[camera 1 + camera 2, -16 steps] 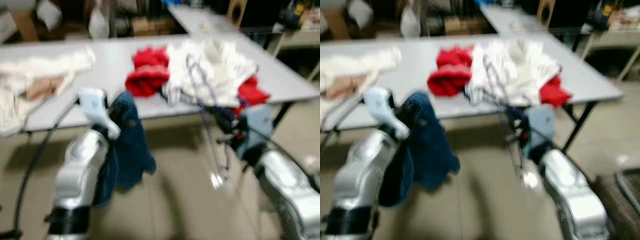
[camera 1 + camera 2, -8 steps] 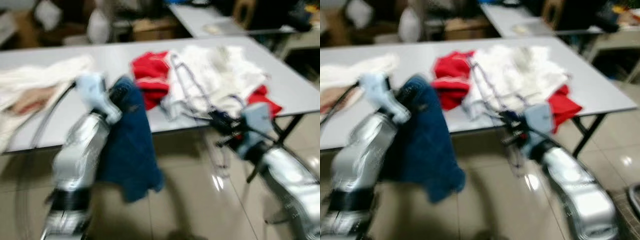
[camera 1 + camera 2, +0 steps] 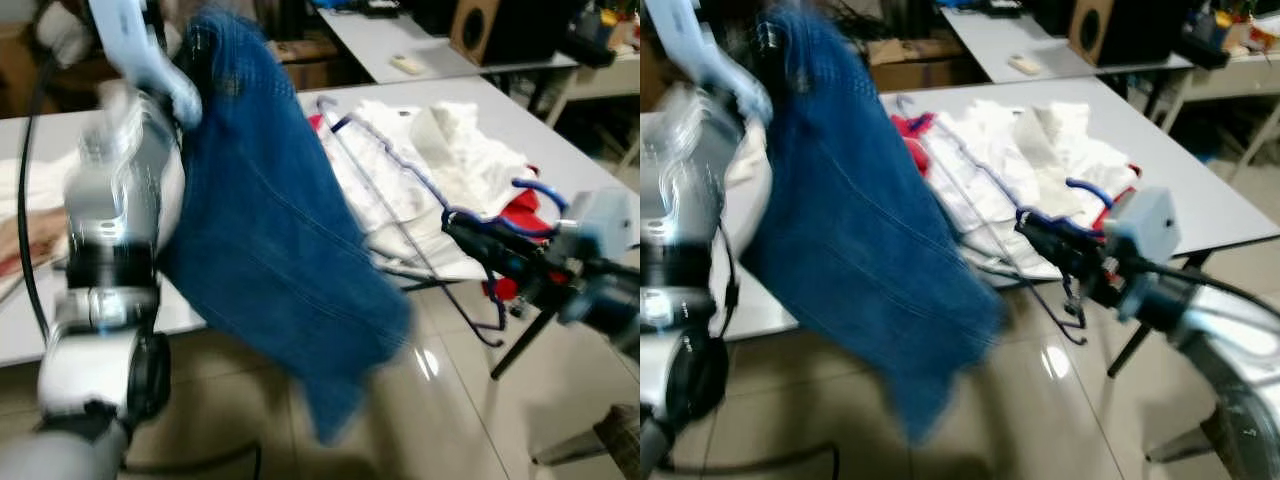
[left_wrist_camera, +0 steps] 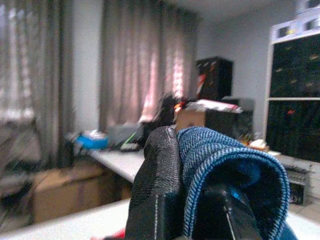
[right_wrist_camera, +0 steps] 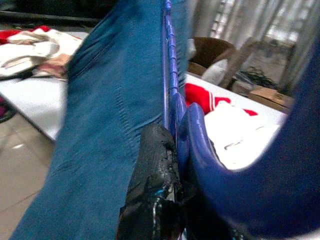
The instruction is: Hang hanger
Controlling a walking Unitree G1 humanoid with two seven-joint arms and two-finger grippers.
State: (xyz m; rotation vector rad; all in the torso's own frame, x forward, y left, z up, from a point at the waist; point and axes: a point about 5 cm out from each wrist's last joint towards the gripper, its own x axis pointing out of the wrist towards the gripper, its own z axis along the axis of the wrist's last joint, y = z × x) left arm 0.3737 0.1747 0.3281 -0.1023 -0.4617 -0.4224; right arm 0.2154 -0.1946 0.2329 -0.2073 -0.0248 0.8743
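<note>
My left gripper (image 4: 189, 202) is raised high at the left, shut on the edge of a blue denim garment (image 3: 270, 230). The garment hangs down in a wide sheet in front of the left arm. My right gripper (image 3: 457, 224) reaches in from the right at table height, shut on a blue wire hanger (image 3: 385, 150). The hanger's hook (image 3: 535, 190) curls above the fingers (image 5: 150, 195), and its long side slants up towards the denim. In the right wrist view the hanger (image 5: 172, 95) lies close against the denim (image 5: 110, 130).
A grey table (image 3: 570, 140) stands in front, with a pile of white clothes (image 3: 440, 150) and red cloth (image 3: 518, 212) on it and pale clothes (image 3: 20, 200) at its left. Behind are a second table (image 3: 400, 45) and a speaker (image 3: 480, 25). Tiled floor (image 3: 450, 400) lies below.
The left arm has swung the denim garment up high and it now spreads wide. The right gripper with the hanger has risen and points at the denim. The camera has shifted.
</note>
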